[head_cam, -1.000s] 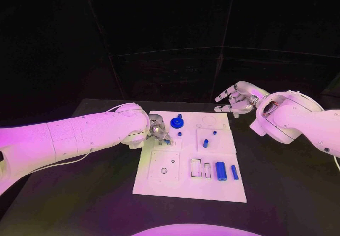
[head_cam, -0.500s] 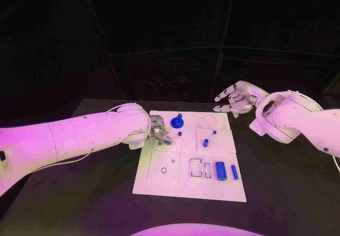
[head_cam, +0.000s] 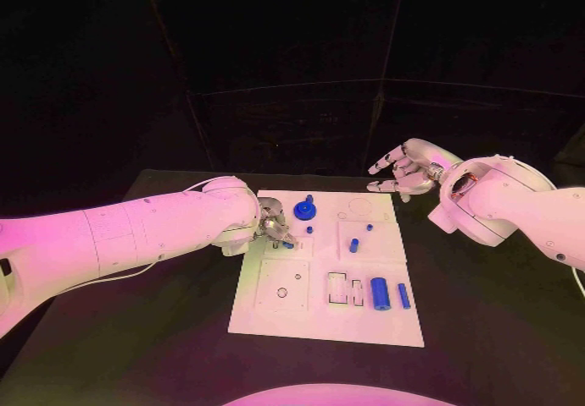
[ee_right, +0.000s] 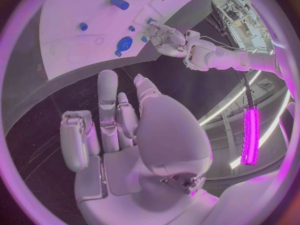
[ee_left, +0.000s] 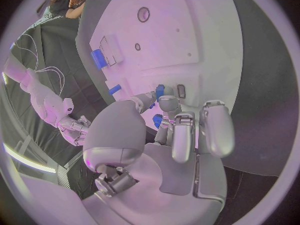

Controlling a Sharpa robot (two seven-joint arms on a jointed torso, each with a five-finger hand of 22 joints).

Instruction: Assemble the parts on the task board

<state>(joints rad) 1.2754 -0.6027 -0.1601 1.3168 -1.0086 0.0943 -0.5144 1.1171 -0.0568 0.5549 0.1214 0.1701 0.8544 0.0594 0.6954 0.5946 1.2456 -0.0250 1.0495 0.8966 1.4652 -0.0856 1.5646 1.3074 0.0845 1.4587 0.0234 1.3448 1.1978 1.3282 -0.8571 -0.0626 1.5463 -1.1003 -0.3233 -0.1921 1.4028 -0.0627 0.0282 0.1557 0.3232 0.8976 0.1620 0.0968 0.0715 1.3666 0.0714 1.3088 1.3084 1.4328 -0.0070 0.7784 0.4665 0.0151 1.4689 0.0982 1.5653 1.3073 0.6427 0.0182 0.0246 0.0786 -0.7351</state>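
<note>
Task board (head_cam: 323,317): no legible writing. Left hand (head_cam: 273,227) pinches small blue part (ee_left: 159,91); right hand (head_cam: 402,169) loosely spread, holding nothing.

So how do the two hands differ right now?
The left hand is down over the task board, its fingertips around a small blue part at the board's left edge; the right hand is off the board, beyond its far right corner. The left hand's fingers are drawn together on the part; the right hand's are apart and hold nothing. Both are silver hands on white arms.
</note>
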